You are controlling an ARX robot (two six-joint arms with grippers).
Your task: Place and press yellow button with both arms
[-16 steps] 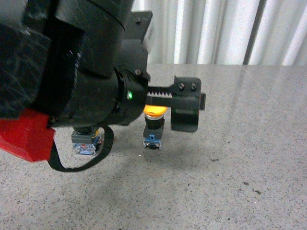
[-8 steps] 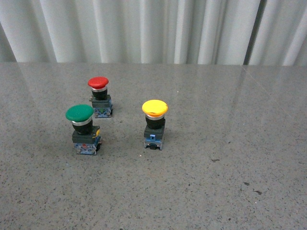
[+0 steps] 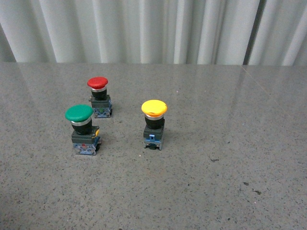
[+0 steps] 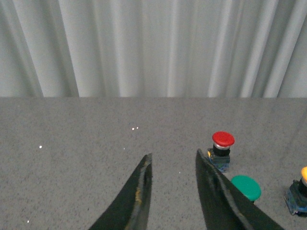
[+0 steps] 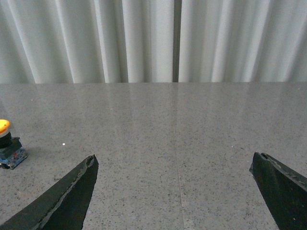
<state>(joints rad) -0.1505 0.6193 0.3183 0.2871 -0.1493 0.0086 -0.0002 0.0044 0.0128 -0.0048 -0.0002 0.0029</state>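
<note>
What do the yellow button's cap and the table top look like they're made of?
The yellow button has a cap that looks like smooth plastic, from its even colour and soft sheen. The table looks like polished speckled stone or a stone-like composite: grey flecks, reflections of the curtain.

Green button (image 3: 79, 113) upright on grey speckled bench (image 3: 216, 182); red button (image 3: 98, 82) upright just behind it, not touching. White pleated curtain (image 3: 153, 28) along far edge.

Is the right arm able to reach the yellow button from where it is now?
Probably yes. The right gripper is open wide, and only bare table lies between it and the yellow button, with nothing blocking the way.
</note>
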